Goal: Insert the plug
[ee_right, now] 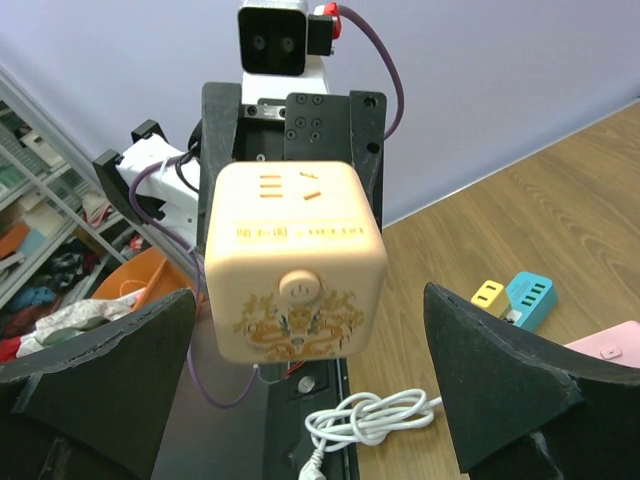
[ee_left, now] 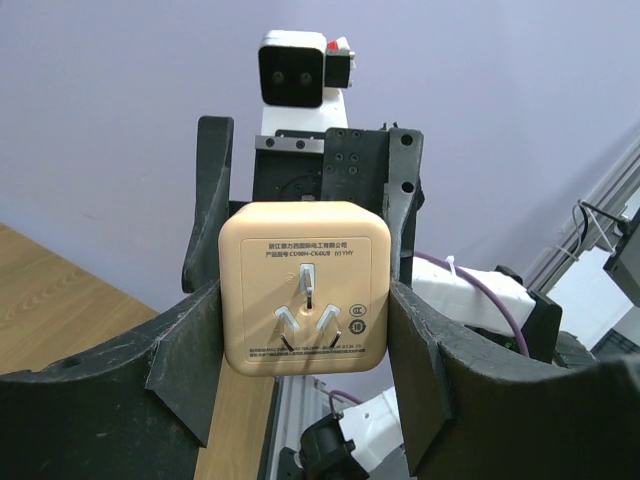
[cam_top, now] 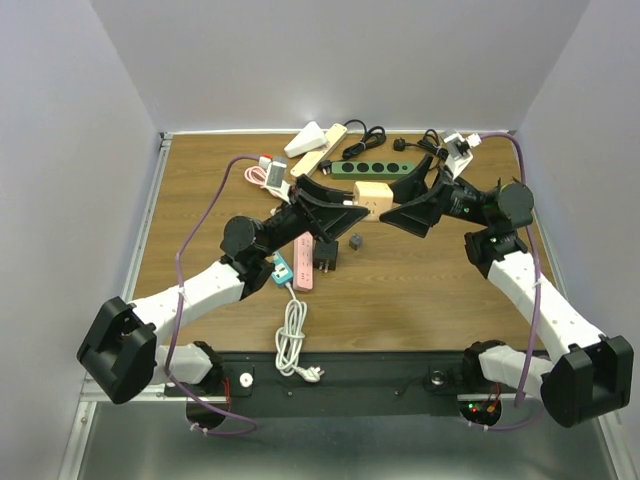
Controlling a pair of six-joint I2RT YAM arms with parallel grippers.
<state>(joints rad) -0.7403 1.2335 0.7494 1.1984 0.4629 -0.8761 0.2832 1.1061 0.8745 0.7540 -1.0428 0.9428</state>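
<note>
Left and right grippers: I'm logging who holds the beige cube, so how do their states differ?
The left gripper is shut on the beige cube, pressing its sides; the right gripper is open, clear of it. The left gripper faces the cube's pronged face, the right gripper its socket face. Both point at the cube.

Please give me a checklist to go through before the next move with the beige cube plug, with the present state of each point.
1. Left gripper clamps the beige cube plug on two sides: ok.
2. Its three prongs are in view and look straight: ok.
3. Right gripper is open, with its fingers apart from the cube: ok.
4. Prongs face a socket: not ok. They face back along the left gripper, not toward the green power strip or the pink power strip.
5. A free socket of matching type on either strip: cannot tell.
</note>
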